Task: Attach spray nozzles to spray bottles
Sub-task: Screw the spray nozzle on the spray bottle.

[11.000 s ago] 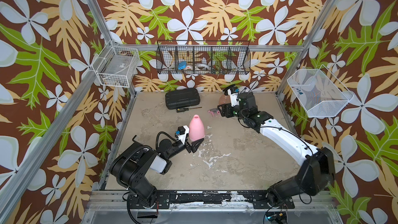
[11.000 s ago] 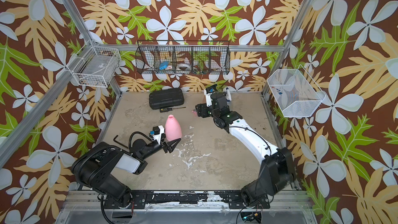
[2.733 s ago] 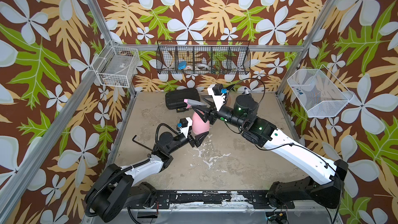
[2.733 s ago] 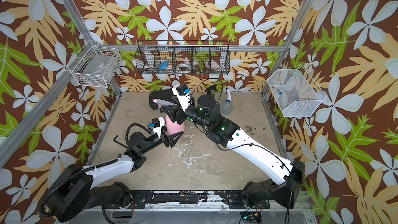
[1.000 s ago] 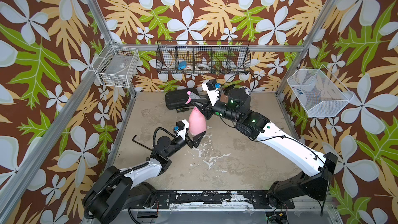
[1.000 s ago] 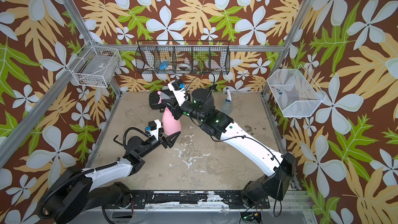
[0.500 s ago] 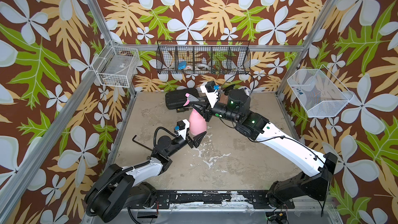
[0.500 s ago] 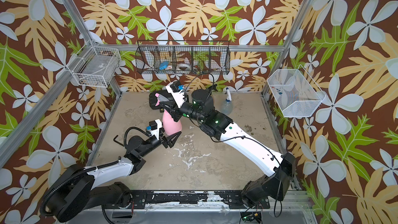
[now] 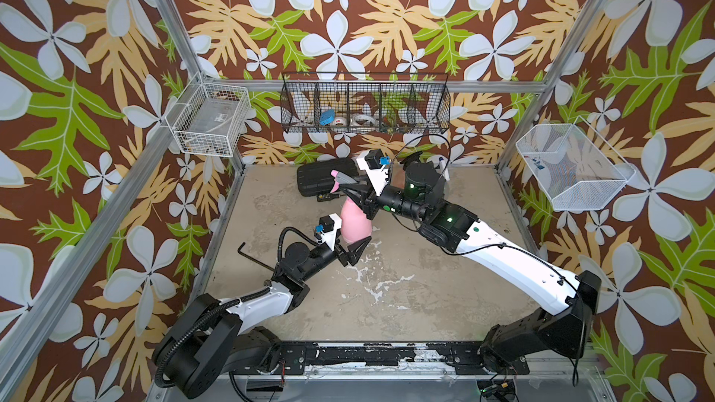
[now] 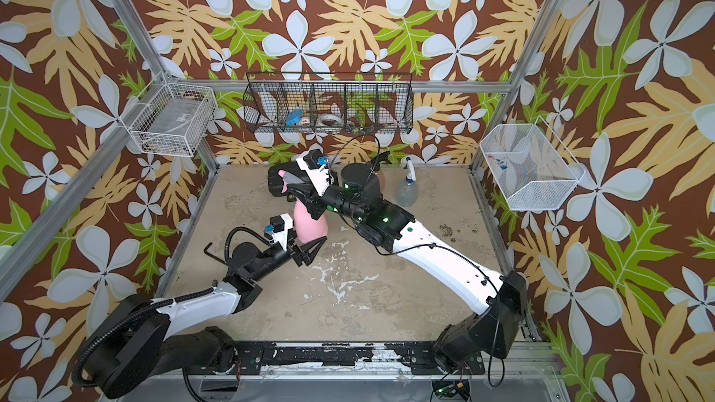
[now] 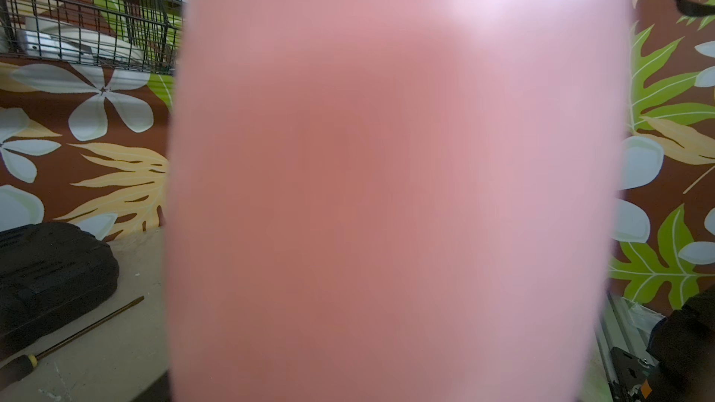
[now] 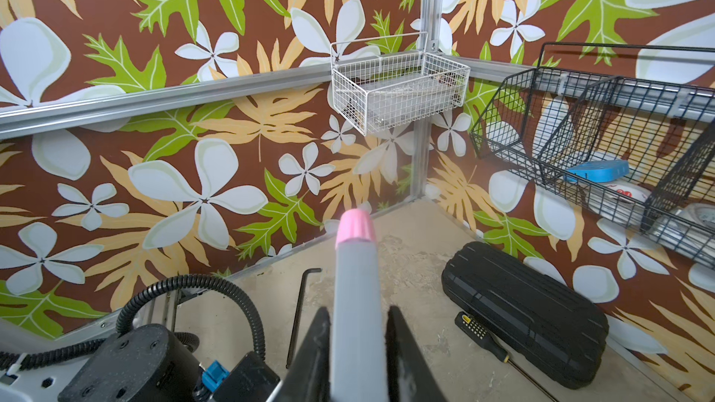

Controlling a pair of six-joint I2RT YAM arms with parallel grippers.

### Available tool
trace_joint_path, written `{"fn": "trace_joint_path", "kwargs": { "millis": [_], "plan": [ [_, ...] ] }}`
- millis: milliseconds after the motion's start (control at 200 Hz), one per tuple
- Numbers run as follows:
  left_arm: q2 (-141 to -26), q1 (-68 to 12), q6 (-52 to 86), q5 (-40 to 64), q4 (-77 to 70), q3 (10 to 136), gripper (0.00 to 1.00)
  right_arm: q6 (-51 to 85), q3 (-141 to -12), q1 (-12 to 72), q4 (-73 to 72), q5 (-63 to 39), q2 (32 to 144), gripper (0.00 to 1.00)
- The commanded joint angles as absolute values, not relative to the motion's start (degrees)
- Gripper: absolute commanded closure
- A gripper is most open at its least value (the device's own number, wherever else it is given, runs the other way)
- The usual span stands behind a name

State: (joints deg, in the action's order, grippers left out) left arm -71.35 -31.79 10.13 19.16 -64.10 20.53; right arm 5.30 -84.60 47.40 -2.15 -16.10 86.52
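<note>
The left claw (image 9: 352, 242) is clamped around the lower body of the opaque pink cone-shaped plastic bottle (image 9: 354, 222), which is held upright just above the worn beige tabletop (image 9: 406, 295), left of centre and toward the back; in the left wrist view the bottle (image 11: 387, 187) fills most of the picture as a blur. The right claw (image 9: 350, 186) reaches in from the right above it, its two black fingers (image 12: 315, 349) closed on either side of the grey plastic trigger sprayer head with a pink tip (image 12: 354, 295), held level at the top of the bottle with the pink tip pointing toward the left wall. The claw hides the bottle's neck, so I cannot tell whether the head is seated on it. Just behind lies a flat black ribbed case (image 9: 321, 181), with a black-handled screwdriver (image 12: 472, 328) beside it, and a black hex key (image 9: 253, 259) lies near the left edge. A clear bluish bottle with a white sprayer head (image 10: 408, 189) stands at the rear right, well apart.
</note>
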Motion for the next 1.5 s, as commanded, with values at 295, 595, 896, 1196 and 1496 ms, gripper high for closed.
{"fn": "trace_joint_path", "kwargs": {
  "millis": [295, 595, 896, 1196, 1496],
  "plan": [
    [-74.4, -31.8, 6.3, 5.4, -72.5, 27.3, 0.47, 15.1, -85.9, 50.0, 8.4, 13.2, 87.4, 1.0],
    [-80.5, -34.8, 2.5, 1.3, -72.8, 31.0, 0.47, 20.2, -91.8, 54.3, 17.7, 33.3, 91.3, 1.0],
    [-83.6, -35.1, 7.1, 4.8, -78.1, 30.4, 0.47, 17.0, -91.8, 54.3, 17.4, 28.7, 89.8, 0.85],
    [-87.8, -35.1, 10.0, 8.9, -81.8, 30.0, 0.48, 11.6, -93.2, 51.9, 19.2, 13.2, 85.2, 0.34],
    [-90.1, -35.2, 9.2, 9.1, -81.9, 29.9, 0.47, 9.3, -83.9, 44.8, 9.7, -3.6, 76.1, 0.35]
  ]
}}
